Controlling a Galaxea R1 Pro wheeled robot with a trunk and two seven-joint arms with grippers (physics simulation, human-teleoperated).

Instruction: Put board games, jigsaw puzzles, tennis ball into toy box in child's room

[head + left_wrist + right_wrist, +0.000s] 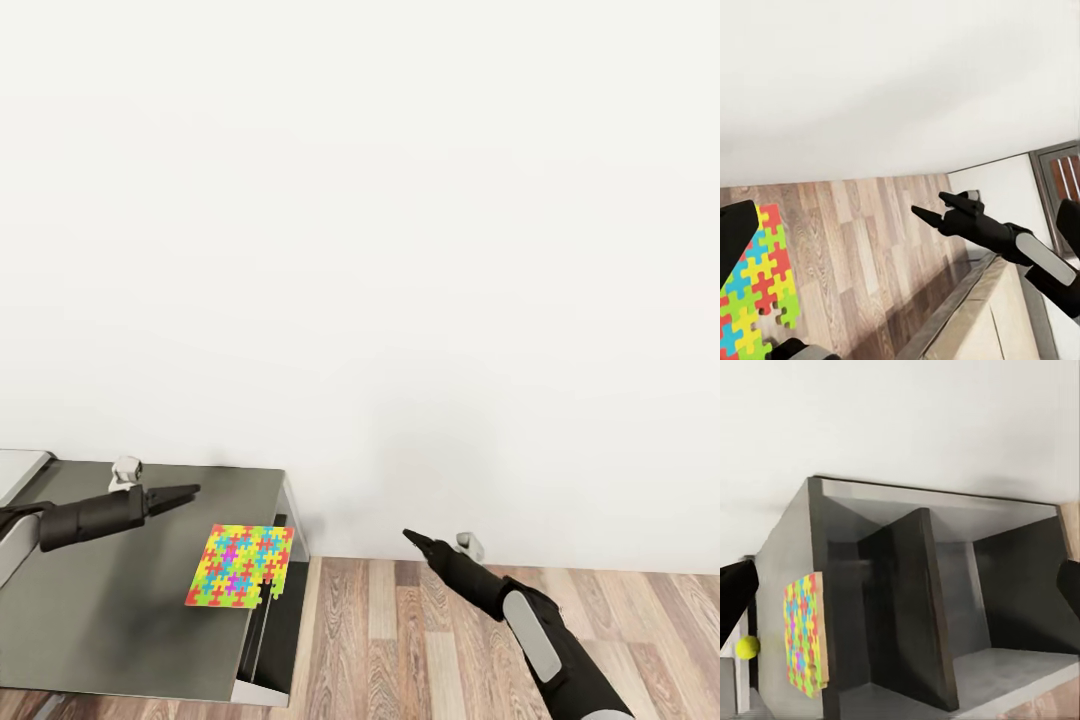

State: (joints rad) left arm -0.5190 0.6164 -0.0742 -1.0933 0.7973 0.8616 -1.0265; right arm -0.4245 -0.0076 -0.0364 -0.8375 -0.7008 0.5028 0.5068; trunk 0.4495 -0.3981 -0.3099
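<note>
- Fingers of my left hand (190, 491) are spread wide open, empty, hovering over the table (110, 640).
- My right hand (412, 540) is open above the wood-plank floor (420, 650); its forearm is cut off at the frame edge.
- One jigsaw puzzle (240, 567), thin and bright, overhangs the table's edge.
- The tennis ball (748, 646) shows small beyond it.

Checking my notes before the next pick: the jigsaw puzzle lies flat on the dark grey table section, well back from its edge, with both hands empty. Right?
Not quite. In the head view the jigsaw puzzle lies flat on the dark grey table section, but at its right edge, one corner overhanging. The left hand and right hand hold nothing.
</note>
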